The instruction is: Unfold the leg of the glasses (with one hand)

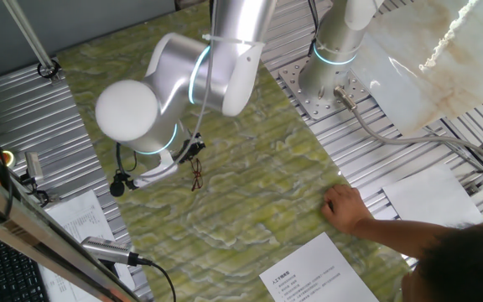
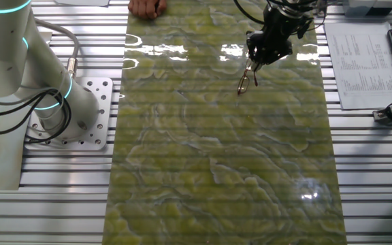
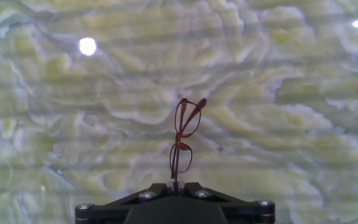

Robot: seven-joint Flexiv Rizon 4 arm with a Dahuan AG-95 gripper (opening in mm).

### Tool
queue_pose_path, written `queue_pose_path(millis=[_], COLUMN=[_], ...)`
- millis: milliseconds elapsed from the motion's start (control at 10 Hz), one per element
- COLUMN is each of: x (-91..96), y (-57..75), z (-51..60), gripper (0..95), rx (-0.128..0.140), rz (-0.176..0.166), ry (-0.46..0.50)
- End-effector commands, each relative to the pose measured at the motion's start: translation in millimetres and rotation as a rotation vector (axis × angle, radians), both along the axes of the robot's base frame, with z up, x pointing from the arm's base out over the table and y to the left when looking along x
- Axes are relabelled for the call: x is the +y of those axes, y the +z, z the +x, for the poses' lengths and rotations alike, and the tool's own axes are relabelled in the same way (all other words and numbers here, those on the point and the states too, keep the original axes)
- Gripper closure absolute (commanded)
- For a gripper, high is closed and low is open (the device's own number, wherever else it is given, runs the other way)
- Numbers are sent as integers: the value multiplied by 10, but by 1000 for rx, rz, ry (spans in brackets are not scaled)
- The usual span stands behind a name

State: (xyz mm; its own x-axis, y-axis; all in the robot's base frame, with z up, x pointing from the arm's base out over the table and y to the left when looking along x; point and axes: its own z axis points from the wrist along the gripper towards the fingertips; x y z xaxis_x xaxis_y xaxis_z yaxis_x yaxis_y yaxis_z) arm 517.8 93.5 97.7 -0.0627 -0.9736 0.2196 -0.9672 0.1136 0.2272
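In one fixed view, going left to right, we saw a keyboard (image 1: 2,268) at the lower left edge, then a printed sheet (image 1: 86,222) on the ribbed metal table (image 1: 23,109). Next came the silver-white arm (image 1: 199,71) with its glowing blue ring, bent over the green marbled mat (image 1: 250,184). Under it the hand (image 1: 189,153) hung just above the mat, and the glasses (image 1: 196,174) dangled from its tip, off the surface or barely touching it; we could not tell which. Further right a person's bare hand (image 1: 346,208) rested on the mat's edge, beside another printed sheet (image 1: 321,273).

In the other fixed view the arm's base (image 2: 67,112) stood at the left, the mat (image 2: 216,170) filled the middle, and the hand (image 2: 267,47) held the glasses (image 2: 245,78) near the far end.

In the hand view the glasses (image 3: 182,140) stood on end at the centre, their lower part pinched between the fingers (image 3: 194,190), which were clamped on the thin frame.
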Motion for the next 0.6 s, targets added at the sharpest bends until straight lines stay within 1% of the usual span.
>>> queue_pose_path(millis=[100, 300, 600], x=[1, 1, 2], y=[7, 8, 9], z=[-5, -4, -2], gripper=[950, 950, 950], rx=[-2, -1, -4], rz=[3, 3, 21], ry=[-5, -8, -32])
